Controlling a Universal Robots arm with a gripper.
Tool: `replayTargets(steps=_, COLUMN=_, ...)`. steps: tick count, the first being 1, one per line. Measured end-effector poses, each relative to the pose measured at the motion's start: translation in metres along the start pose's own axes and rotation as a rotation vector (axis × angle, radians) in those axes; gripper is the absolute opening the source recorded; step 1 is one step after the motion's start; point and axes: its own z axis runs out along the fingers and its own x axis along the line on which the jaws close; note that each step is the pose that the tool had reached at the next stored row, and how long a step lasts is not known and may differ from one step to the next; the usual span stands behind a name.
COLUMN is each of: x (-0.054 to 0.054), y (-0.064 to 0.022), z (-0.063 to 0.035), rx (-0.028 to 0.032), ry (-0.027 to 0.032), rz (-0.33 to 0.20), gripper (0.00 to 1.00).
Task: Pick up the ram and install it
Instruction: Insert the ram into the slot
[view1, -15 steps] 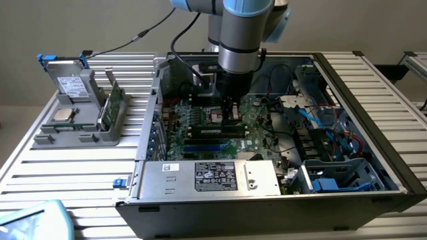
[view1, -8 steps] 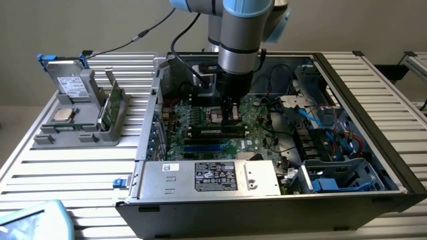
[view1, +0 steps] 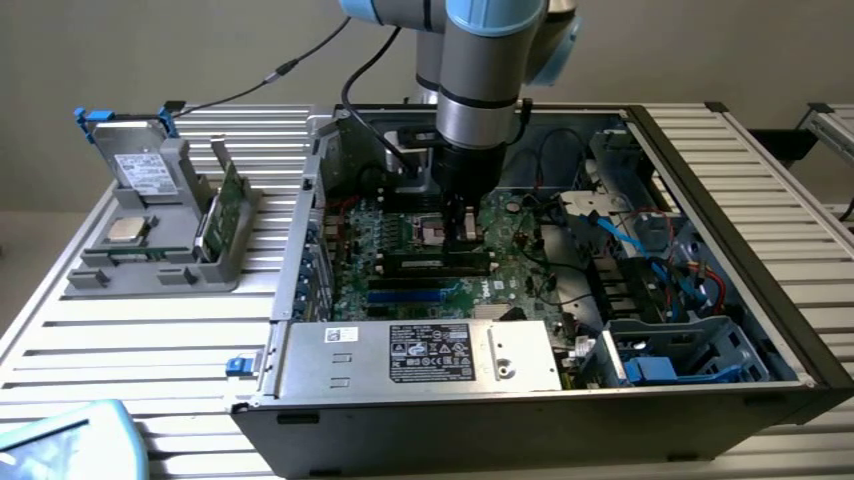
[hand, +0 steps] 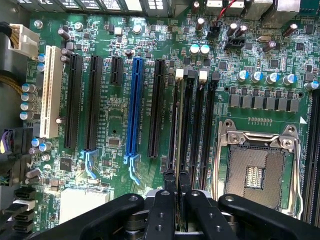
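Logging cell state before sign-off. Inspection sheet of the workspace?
surface: slatted metal table carrying an open computer case.
job's things: ram edge-on between the fingers, at the memory slots beside the processor socket.
clutter: grey fixture holding a drive, a silver chip and a green board.
grippers: gripper shut on the ram.
cables: black cable by the arm; blue cable inside the case.
surroundings: plain wall.

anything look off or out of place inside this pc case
Nothing looks spilled or damaged. One oddity: the processor socket on the motherboard sits empty, its contacts exposed inside the metal frame.
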Motion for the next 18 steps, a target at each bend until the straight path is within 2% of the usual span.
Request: replayTargets(steps=18, x=-0.0001, y=0.0000, z=0.0001, rx=0.0001, ry=-0.0007, rz=0.000, gripper=0.15)
